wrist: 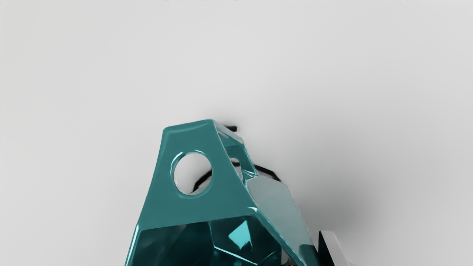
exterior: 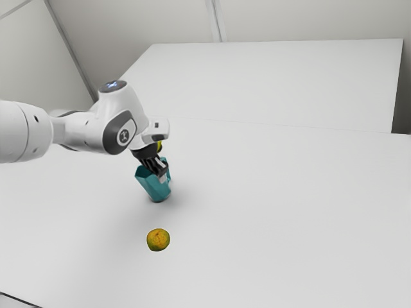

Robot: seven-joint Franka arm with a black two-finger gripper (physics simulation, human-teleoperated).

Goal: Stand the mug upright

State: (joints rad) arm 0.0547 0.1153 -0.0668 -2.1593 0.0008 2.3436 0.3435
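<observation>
The teal faceted mug (exterior: 154, 187) has its opening facing up and its body slanting toward the exterior view's left; I cannot tell whether its base rests flat. My gripper (exterior: 162, 174) is at its rim, on the side toward the exterior view's right. Seen from the wrist, the mug (wrist: 159, 207) shows its dark interior and a handle with a round hole. The gripper (wrist: 306, 257) pinches the mug's wall, one finger outside and the other, mostly hidden, inside.
A yellow-green round fruit (exterior: 158, 239) lies on the white table (exterior: 276, 212), nearer the exterior camera than the mug. Something yellow (exterior: 159, 147) peeks out beside the hand. A dark-edged object cuts into the exterior view's lower left corner.
</observation>
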